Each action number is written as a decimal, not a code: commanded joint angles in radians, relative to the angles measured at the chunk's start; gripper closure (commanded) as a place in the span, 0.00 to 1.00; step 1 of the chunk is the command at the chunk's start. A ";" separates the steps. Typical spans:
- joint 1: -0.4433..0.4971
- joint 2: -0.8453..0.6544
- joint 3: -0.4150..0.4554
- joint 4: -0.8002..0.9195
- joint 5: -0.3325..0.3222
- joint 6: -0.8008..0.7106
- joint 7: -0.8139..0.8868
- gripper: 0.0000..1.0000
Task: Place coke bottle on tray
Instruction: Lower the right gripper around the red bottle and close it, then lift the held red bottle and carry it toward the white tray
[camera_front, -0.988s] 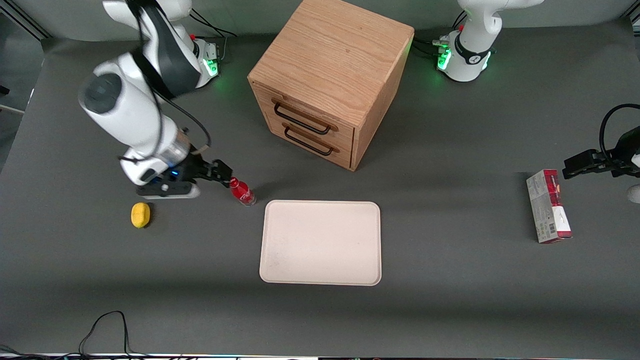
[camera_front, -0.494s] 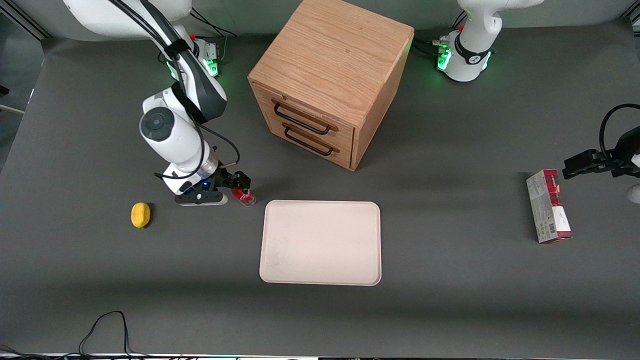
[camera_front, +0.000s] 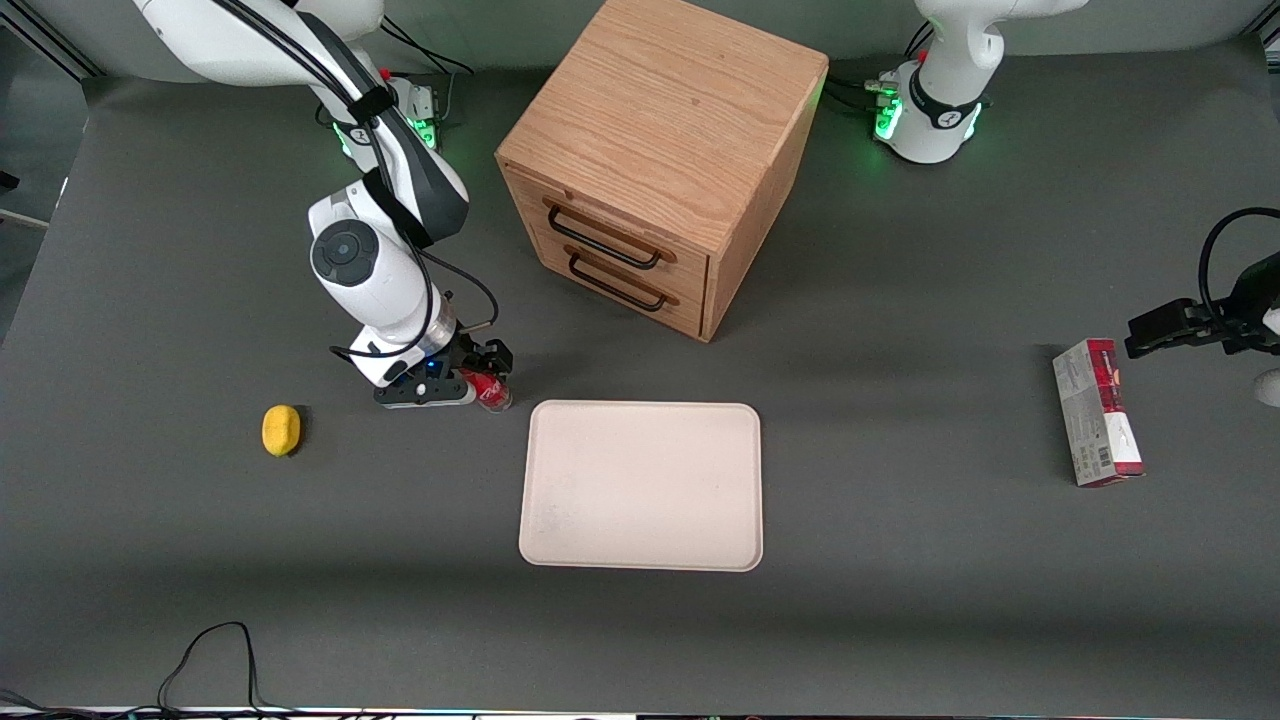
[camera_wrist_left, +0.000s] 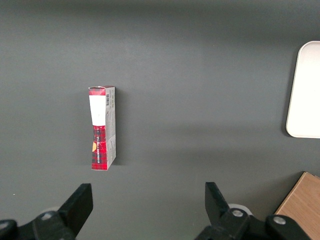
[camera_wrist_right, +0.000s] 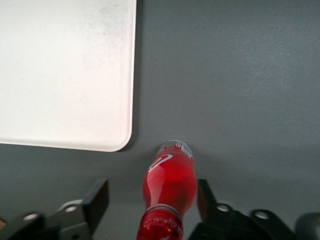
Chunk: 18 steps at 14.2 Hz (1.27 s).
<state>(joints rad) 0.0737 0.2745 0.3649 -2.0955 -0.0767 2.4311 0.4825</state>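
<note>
The cabinet (camera_front: 655, 160) is the landmark here: a wooden box with two drawers. In front of its drawers, nearer the front camera, lies the tray (camera_front: 641, 486), flat, cream and bare. The carton (camera_front: 1097, 412) lies well off toward the parked arm's end of the table; the lemon (camera_front: 281, 430) lies toward the working arm's end.

The bottle (camera_front: 489, 389) stands on the table in front of the cabinet, just beside the tray's corner on the working arm's side, not on the tray. The gripper (camera_front: 478, 378) is down around it: in the right wrist view the fingers (camera_wrist_right: 98, 201) stand spread wide, one on each side of the bottle (camera_wrist_right: 168, 192), with a gap showing at both and nothing held.

The step in hand looks like the grasp. To do it well, the fingers should close evenly on the red body, well below the cap, so the bottle is not pushed sideways or tipped. One finger seems nearer than the other, so a little centring first would help. Then lift straight up high enough to clear the tray's low rim (camera_wrist_right: 131, 90) before carrying it in over the tray.

The bottle is small, with a red cap, a red label with white script and a clear base.
</note>
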 joint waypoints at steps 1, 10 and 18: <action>0.005 -0.005 0.006 -0.003 -0.026 -0.024 0.033 0.87; -0.028 0.015 0.008 0.349 -0.018 -0.349 0.036 1.00; -0.055 0.193 0.015 0.983 -0.025 -0.798 0.021 1.00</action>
<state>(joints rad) 0.0111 0.3446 0.3633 -1.3284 -0.0887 1.7406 0.4922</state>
